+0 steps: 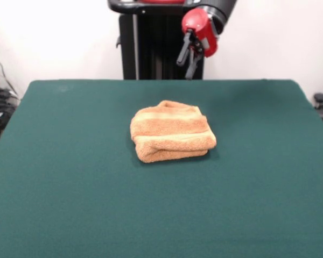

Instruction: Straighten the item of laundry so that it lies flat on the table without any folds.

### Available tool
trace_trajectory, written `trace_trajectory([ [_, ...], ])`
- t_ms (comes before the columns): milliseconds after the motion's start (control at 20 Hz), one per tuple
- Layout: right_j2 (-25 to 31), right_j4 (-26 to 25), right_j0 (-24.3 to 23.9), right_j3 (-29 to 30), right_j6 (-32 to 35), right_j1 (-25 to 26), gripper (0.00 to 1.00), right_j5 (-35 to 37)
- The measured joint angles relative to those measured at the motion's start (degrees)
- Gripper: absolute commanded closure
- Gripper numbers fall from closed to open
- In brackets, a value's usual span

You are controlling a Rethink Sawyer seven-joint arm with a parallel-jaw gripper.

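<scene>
We see the end effector (187,58) hanging high beyond the worktop's (70,177) far edge, tilted, fingers parted and empty. The folded towel (171,138) lies mid-worktop, well apart.

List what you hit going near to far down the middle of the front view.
Bare table → folded towel → more bare table → gripper hanging above the far edge, empty.
</scene>
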Motion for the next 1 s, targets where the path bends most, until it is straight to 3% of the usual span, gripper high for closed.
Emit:
trace_trajectory([
  [400,-0.38,-13.97,-3.8,0.66,0.0,-4.22,0.0,-0.12],
  [1000,-0.37,-10.91,0.33,4.23,0.0,-2.82,0.0,-3.46],
])
